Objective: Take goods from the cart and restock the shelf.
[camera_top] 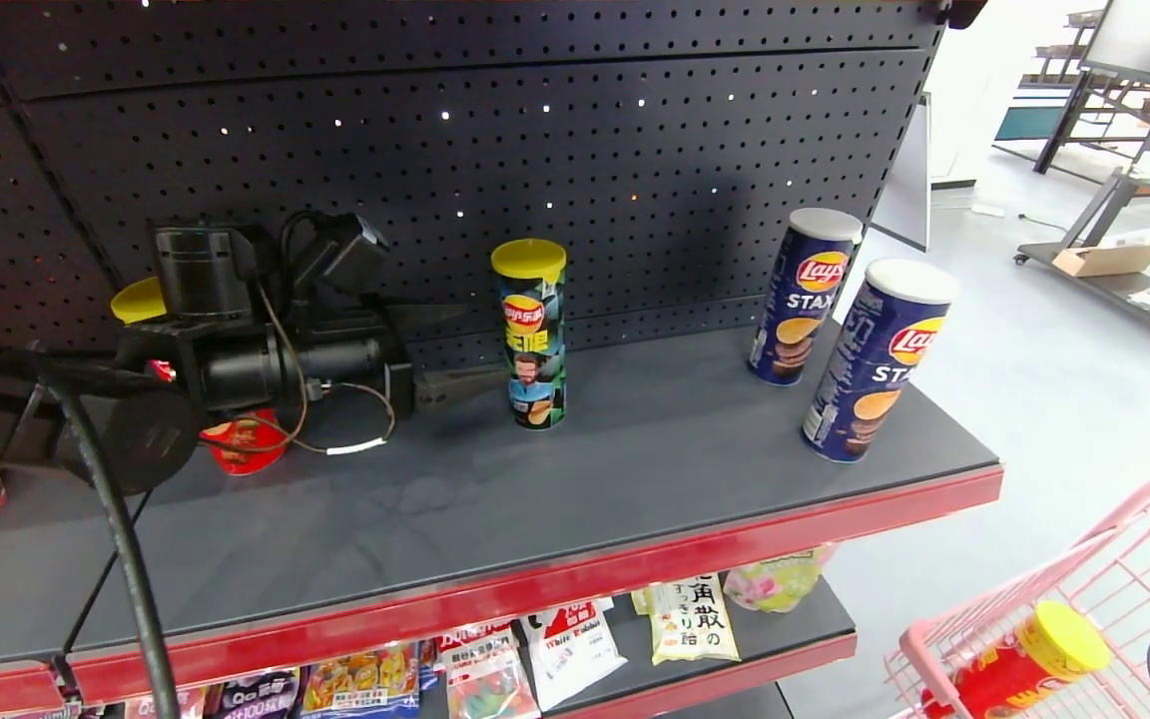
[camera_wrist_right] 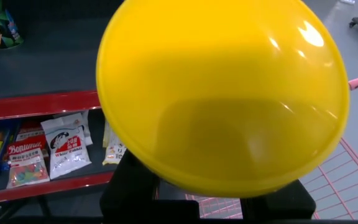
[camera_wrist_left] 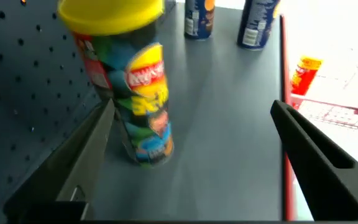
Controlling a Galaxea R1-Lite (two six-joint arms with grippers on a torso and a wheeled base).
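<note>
Left gripper (camera_wrist_left: 192, 107) gapes wide, chip can (camera_wrist_left: 143, 106) upright beside one finger (camera_wrist_left: 95, 140).

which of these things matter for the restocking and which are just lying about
For the job:
pink cart
red can in it
top shelf
green can, standing just ahead of the open left gripper

Just lying about:
blue cans, already shelved
snack bags on the lower shelf
cardboard box across the room
</note>
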